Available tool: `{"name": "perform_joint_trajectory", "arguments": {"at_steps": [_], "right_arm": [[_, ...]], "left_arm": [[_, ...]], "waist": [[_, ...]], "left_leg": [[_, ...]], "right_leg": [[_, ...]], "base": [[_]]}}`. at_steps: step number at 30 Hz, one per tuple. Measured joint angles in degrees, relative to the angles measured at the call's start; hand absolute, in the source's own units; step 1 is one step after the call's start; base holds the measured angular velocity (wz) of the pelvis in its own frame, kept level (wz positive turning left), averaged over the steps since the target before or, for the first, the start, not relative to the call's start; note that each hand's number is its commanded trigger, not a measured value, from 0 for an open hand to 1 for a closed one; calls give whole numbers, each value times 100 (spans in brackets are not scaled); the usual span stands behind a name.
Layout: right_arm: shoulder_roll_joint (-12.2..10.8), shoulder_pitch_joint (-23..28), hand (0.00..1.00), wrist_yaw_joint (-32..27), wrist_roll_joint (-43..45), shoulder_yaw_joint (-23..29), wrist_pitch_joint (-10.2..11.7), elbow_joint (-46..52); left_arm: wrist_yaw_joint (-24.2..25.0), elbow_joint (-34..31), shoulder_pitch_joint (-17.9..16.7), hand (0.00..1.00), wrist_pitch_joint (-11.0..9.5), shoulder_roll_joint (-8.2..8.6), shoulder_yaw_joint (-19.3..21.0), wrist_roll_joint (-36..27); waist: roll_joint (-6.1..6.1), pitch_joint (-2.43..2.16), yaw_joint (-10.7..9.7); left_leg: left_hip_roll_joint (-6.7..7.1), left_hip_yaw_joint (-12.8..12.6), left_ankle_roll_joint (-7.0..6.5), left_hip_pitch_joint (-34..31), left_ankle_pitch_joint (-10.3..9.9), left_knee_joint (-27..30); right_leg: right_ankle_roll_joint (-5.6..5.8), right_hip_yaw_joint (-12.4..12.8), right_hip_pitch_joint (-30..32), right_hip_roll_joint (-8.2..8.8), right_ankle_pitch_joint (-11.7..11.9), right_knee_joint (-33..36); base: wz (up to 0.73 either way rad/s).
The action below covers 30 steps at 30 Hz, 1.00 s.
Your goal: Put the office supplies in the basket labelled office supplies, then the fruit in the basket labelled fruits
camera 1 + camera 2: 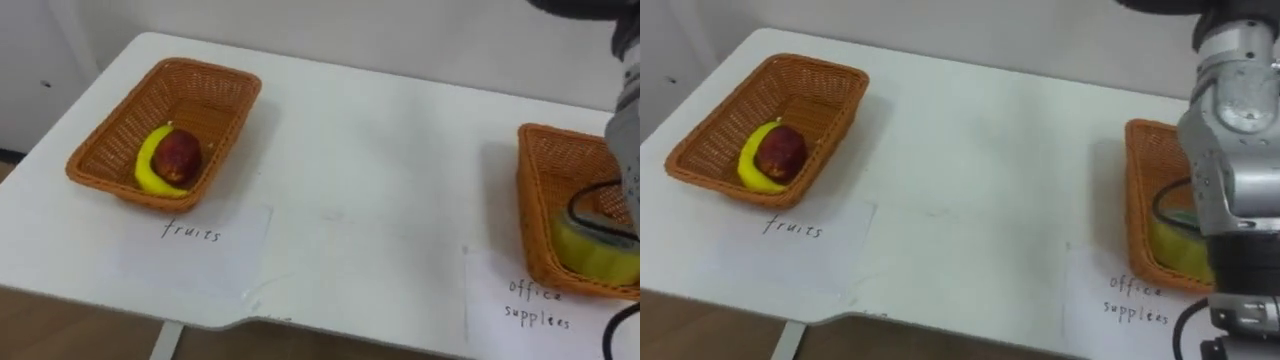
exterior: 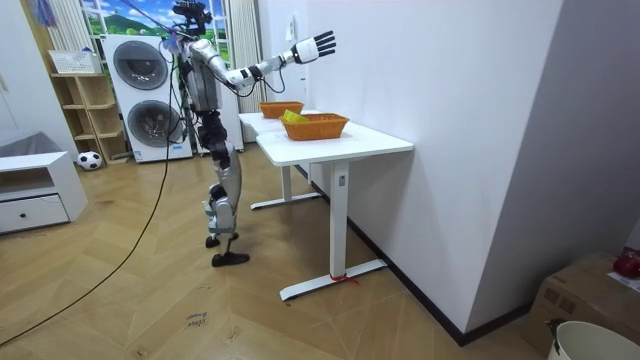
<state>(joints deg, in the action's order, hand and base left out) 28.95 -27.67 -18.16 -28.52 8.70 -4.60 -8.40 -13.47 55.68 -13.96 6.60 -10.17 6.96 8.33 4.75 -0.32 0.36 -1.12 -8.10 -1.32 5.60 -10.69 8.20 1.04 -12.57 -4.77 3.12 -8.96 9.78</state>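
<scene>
A wicker basket (image 1: 215,85) at the table's left holds a yellow banana (image 1: 150,172) and a dark red apple (image 1: 178,156). At the right, a second wicker basket (image 1: 545,165) contains a yellow-green object (image 1: 595,255). My right forearm (image 1: 1230,150) rises in front of that basket. In the room view my right hand (image 2: 318,45) is raised high above the near basket (image 2: 318,128), open with fingers spread and holding nothing.
A handwritten paper sheet (image 1: 205,240) lies before the left basket and another (image 1: 530,305) before the right one. The white table (image 1: 370,170) stands against a wall. I stand at its long side; washing machines (image 2: 140,90) are behind me.
</scene>
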Motion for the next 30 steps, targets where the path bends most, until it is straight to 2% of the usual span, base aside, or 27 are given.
{"name": "perform_joint_trajectory", "arguments": {"at_steps": [4,8,11,13,17,20,24,27,30], "right_arm": [[11,115,0,-303,-71,487,43,-3],[113,662,0,-509,-197,730,334,-136],[111,1014,0,-633,-259,860,323,-219],[105,1140,0,-693,-329,953,323,-235],[67,1422,0,-1035,-775,1450,332,-258],[49,1767,0,-1391,-940,1758,348,-258],[34,2194,0,-1803,-954,1853,463,-326],[-117,2476,0,-2004,-979,1915,529,-632],[-354,2707,0,-2221,-1118,2025,534,-717]], "left_arm": [[12,-51,-92,0,-52,13,4,-26],[2,-51,-84,0,-135,6,6,-33],[2,-58,-83,0,-182,49,-9,-30],[-4,-58,-129,0,-182,49,2,-42],[-9,-93,-171,0,-194,44,4,-101],[-11,-112,-186,0,-205,13,16,-102],[-36,-110,-204,0,-206,6,14,-107],[-144,-68,-216,0,-210,0,13,-138],[-143,-84,-262,0,-208,1,11,-258]], "waist": [[-74,-16,-162],[-94,1,-254],[-135,9,-311],[-161,30,-377],[-130,37,-519],[-51,30,-537],[3,34,-548],[32,22,-546],[-15,9,-661]], "left_leg": [[-66,-164,29,2,-18,0],[-138,-287,70,11,-42,37],[-157,-373,75,-7,-45,7],[-165,-420,77,3,-46,-2],[-163,-424,80,11,-47,-14],[-162,-431,89,18,-51,-52],[-166,-508,114,70,-70,-71],[-215,-572,150,104,-102,-83],[-222,-568,153,104,-111,-83]], "right_leg": [[-52,155,79,-71,32,7],[-92,166,96,-124,56,2],[-98,183,188,-135,60,38],[-109,187,192,-140,67,35],[-109,207,190,-150,67,-7],[-108,245,204,-172,66,-23],[-109,322,191,-204,66,-25],[-110,385,185,-242,67,-22],[-110,370,192,-248,67,-20]], "base": [[-22],[-13],[-15],[-15],[-1],[-3],[-11],[-15],[-2]]}}
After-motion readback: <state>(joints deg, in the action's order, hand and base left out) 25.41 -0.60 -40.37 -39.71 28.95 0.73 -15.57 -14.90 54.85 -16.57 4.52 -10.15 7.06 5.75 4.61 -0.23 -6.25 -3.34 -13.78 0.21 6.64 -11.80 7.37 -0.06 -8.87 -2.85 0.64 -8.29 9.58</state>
